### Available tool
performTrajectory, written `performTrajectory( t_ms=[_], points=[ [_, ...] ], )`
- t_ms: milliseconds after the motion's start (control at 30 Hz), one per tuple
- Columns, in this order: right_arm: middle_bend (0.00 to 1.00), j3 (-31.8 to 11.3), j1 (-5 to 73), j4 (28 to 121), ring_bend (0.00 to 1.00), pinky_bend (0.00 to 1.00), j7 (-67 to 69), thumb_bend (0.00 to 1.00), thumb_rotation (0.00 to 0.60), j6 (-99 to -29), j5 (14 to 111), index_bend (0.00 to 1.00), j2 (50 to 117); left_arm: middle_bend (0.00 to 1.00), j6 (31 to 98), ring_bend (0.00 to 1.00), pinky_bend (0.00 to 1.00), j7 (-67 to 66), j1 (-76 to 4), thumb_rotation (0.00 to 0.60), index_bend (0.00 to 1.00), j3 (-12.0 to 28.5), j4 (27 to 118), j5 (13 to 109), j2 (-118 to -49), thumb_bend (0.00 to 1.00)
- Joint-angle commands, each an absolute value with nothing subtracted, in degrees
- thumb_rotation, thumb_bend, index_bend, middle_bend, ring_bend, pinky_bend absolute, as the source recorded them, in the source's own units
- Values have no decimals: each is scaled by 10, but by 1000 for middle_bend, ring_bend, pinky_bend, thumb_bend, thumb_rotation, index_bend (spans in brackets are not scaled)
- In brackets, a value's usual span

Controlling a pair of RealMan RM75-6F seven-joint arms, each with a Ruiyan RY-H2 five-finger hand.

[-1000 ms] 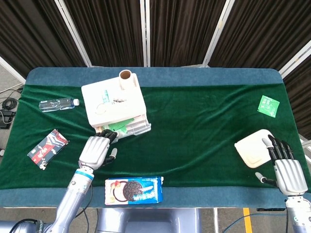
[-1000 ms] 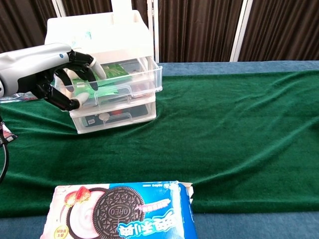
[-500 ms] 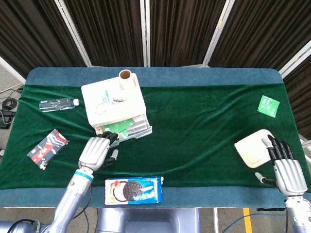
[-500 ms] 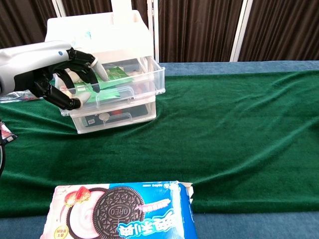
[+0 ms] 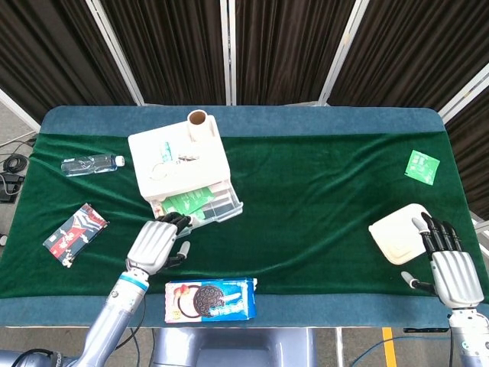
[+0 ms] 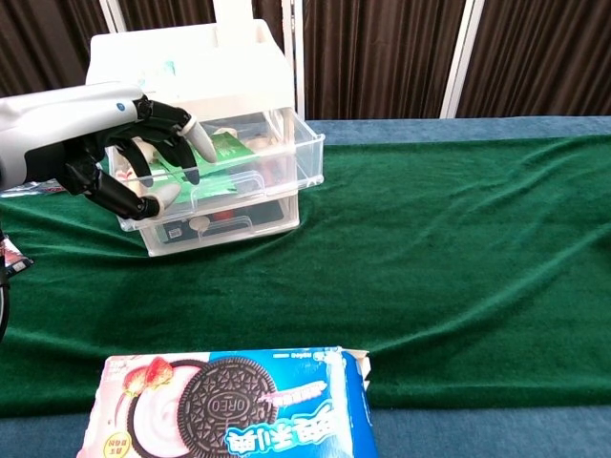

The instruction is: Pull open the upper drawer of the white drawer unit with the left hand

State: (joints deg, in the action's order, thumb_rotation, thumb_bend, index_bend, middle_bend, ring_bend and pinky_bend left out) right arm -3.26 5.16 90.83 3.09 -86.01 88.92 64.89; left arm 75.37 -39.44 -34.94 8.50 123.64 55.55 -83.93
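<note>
— How many drawers does the white drawer unit (image 5: pixel 177 164) have?
— Two. The upper drawer (image 6: pixel 234 172) stands pulled partway out, green packets inside; the lower drawer (image 6: pixel 224 218) is shut.
— And the hands?
— The left hand (image 6: pixel 134 157) hooks its curled fingers over the upper drawer's front edge. The right hand (image 5: pixel 451 264) hovers spread, holding nothing, beside one white lid (image 5: pixel 397 233).
— Anything else?
— One Oreo box (image 5: pixel 210 299), one water bottle (image 5: pixel 92 164), one snack packet (image 5: pixel 75 233).

My head camera looks steeply down from high over the whole table (image 5: pixel 321 122). My chest camera sits low at the near edge, facing obliquely down toward 12 o'clock. Both catch the white drawer unit (image 5: pixel 177 163) (image 6: pixel 191 72) and Oreo box (image 5: pixel 210 299) (image 6: pixel 234 405).
</note>
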Motion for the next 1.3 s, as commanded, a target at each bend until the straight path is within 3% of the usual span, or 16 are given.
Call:
performTrajectory(
  t_ms=[33,900,1300],
  points=[
    [0,-33,52,908,0,0,31,18,600,-860,889,42,649,336,754,222,325,-394,-350,600,295,83,1236,557,-839,547],
    [0,-32,51,908,0,0,31,18,600,-860,890,42,649,338,763,224,320,-385,-350,600,294,69,1238,581,-841,548],
    [0,-32,52,907,0,0,26,18,600,-857,888,42,651,256,801,164,262,-359,-330,600,218,64,1219,674,-836,535]
  ],
)
